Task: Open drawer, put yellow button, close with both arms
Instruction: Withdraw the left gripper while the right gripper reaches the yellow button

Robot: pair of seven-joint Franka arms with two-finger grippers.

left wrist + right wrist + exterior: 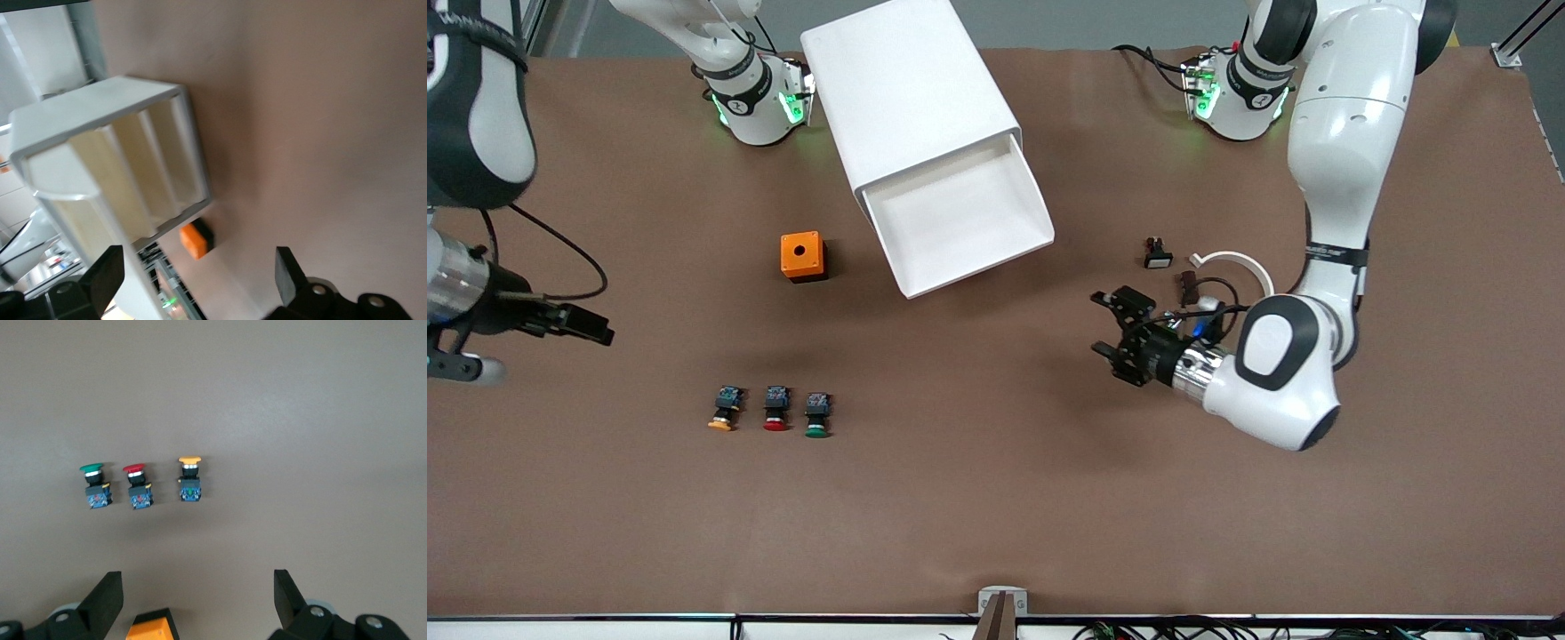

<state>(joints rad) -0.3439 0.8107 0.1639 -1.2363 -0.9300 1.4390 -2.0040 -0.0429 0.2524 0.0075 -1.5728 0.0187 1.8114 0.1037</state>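
The white cabinet (907, 89) lies between the arms' bases, and its top drawer (960, 222) is pulled out and empty. The yellow button (725, 411) stands on the table nearer the front camera, toward the right arm's end, in a row with a red button (776, 409) and a green button (817, 415). It also shows in the right wrist view (190, 480). My right gripper (600, 331) is open and empty, high over the table at the right arm's end. My left gripper (1104, 325) is open and empty, well above the table, beside the drawer, toward the left arm's end.
An orange box (803, 257) with a hole in its top stands beside the drawer, toward the right arm's end. It also shows in the left wrist view (195, 239). A small white-capped switch (1158, 253) and a white ring piece (1240, 262) lie near the left arm.
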